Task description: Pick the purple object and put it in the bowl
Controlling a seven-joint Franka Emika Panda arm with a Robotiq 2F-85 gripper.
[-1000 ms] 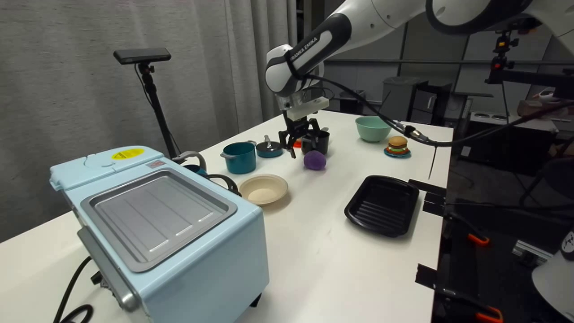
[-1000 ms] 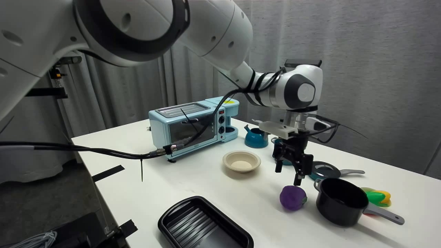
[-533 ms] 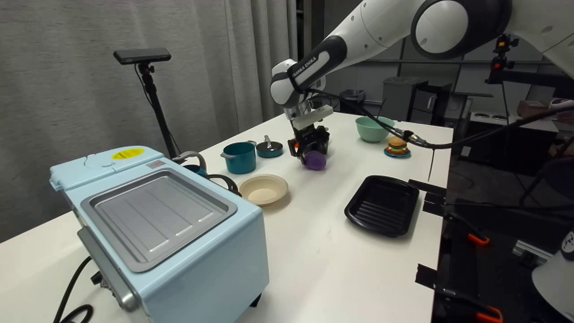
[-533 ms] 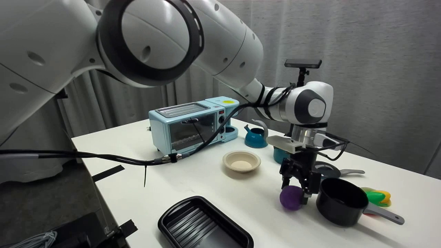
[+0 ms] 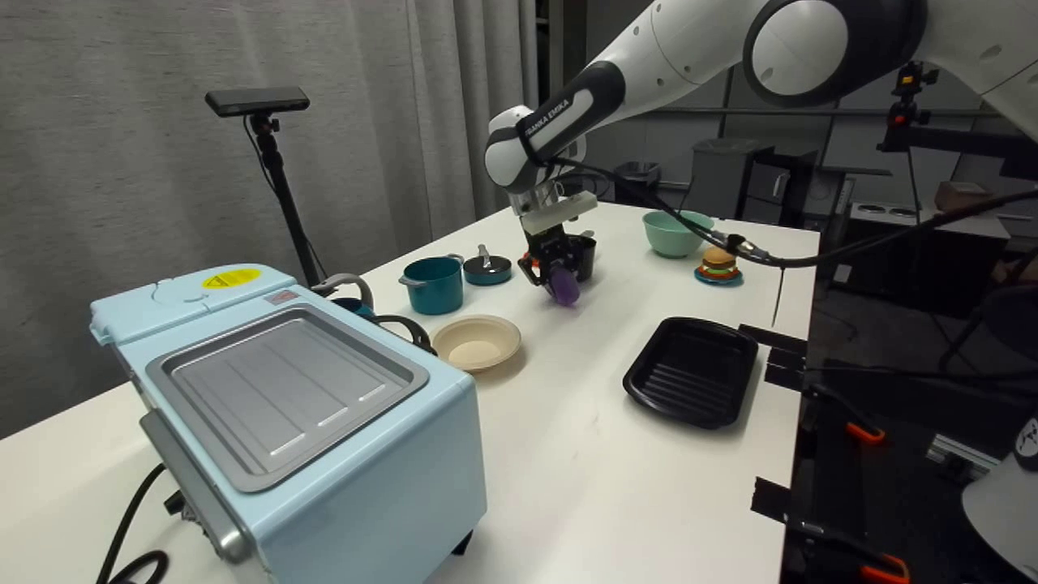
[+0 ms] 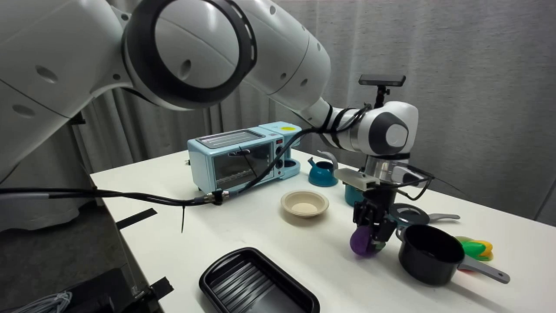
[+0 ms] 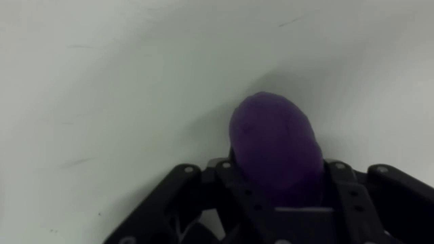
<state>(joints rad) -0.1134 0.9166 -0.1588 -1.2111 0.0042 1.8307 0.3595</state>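
Okay, gripper (image 7: 277, 160) pinches the purple object (image 7: 275, 142) from both sides, likely so it can't roll out on the carry to the tan bowl (image 6: 305, 208).

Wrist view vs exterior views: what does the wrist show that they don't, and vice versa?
Wrist view only: small pale pin heads on the black two-finger gripper, and thin dark scuffs on the white tabletop near it.
Both exterior views only: the shallow round tan bowl, the black ridged tray, the light-blue box-shaped oven and the grey fabric curtain.
Shared: the gripper, closed on the rounded purple object, and the tabletop.
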